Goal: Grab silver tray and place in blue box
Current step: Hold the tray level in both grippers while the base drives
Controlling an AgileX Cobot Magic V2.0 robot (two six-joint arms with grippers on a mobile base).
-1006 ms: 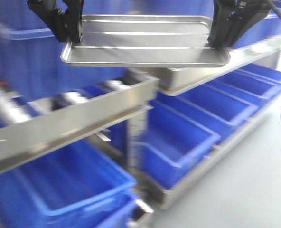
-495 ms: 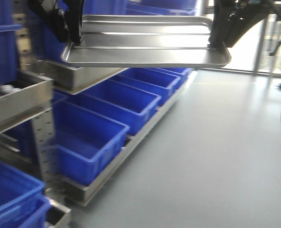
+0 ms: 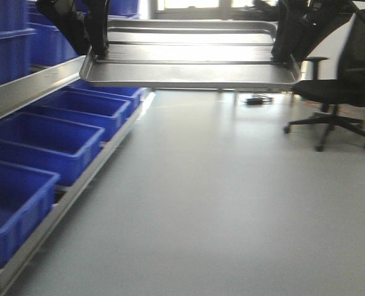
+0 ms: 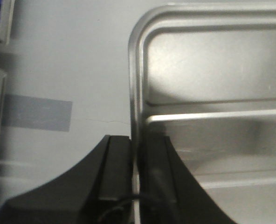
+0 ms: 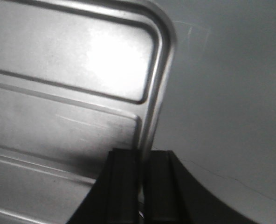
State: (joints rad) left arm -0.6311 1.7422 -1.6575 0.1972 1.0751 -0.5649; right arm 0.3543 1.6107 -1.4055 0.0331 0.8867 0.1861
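In the front view the shiny, shallow rectangular silver tray (image 3: 188, 61) hangs level above the grey floor (image 3: 219, 203), its long axis running left to right. The left tool (image 3: 96, 52) and right tool (image 3: 284, 52) are clamped on its short ends, a row of blue plastic bins (image 3: 41, 139) lies below and left of the tray, and a black office chair (image 3: 336, 86) stands lower right. From the left wrist, the left tool (image 4: 137, 144) pinches the tray's (image 4: 212, 93) rolled left rim near a rounded corner, with bare floor outside that edge. From the right wrist, the right tool (image 5: 142, 156) grips the tray's (image 5: 72, 84) right rim likewise, with open floor beyond.
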